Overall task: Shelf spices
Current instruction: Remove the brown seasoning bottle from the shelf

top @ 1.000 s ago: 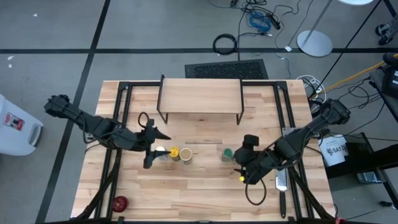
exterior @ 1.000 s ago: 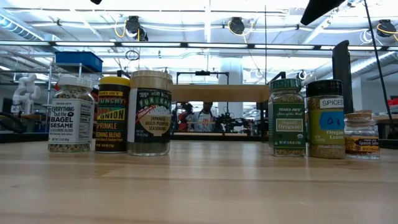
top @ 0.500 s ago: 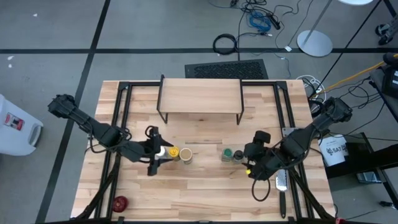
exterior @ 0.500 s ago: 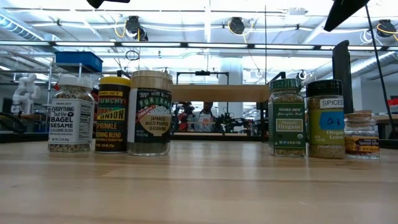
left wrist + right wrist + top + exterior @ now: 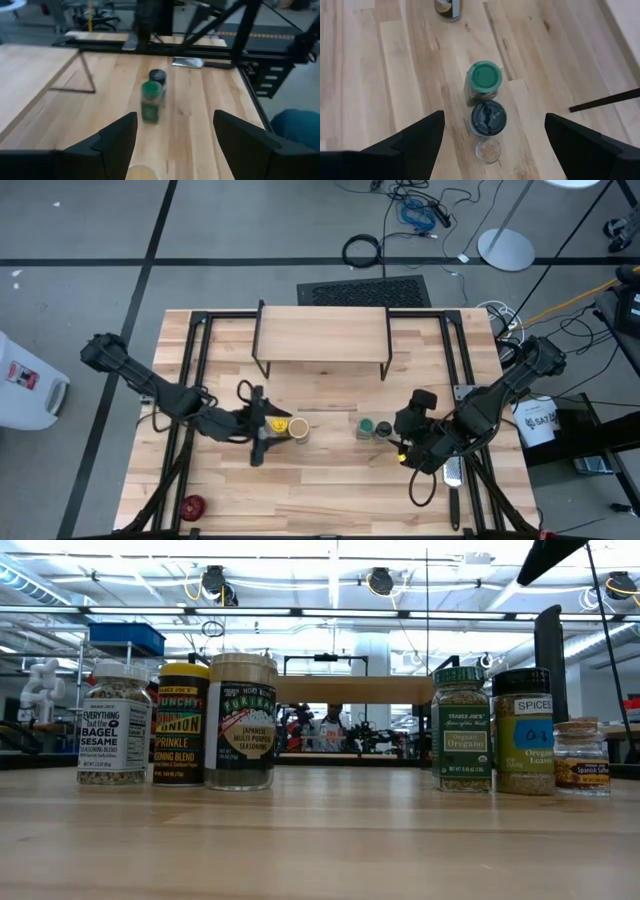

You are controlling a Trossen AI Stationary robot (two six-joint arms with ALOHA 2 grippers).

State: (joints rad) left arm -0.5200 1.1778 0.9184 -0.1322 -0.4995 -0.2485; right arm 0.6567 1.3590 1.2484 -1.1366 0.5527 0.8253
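Six jars stand on their bases in a row on the table. In the low view they are the white-capped jar [image 5: 115,725], the yellow jar [image 5: 183,725], the tan jar [image 5: 240,722], the green-lidded jar [image 5: 462,728], the dark-lidded jar [image 5: 524,730] and a small cork-topped jar [image 5: 581,756]. My left gripper [image 5: 262,430] is open and hovers above the white-capped and yellow jars, hiding most of the white-capped one from above. It looks along the row at the green-lidded jar [image 5: 151,101]. My right gripper [image 5: 408,438] is open, above the row's right end, over the dark lid [image 5: 489,117]. The shelf [image 5: 322,340] stands behind the row.
A small red round object [image 5: 193,505] lies near the table's near left corner. A flat metal grater [image 5: 452,475] lies by the right edge under my right arm. Bare wood stretches between the tan jar [image 5: 298,431] and the green lid [image 5: 366,426], and along the near edge.
My left gripper has moved toward the table's right and a little toward its near edge, coming over the white-capped jar. My right gripper has drawn back toward the table's right edge, uncovering the dark lid. No jar has moved.
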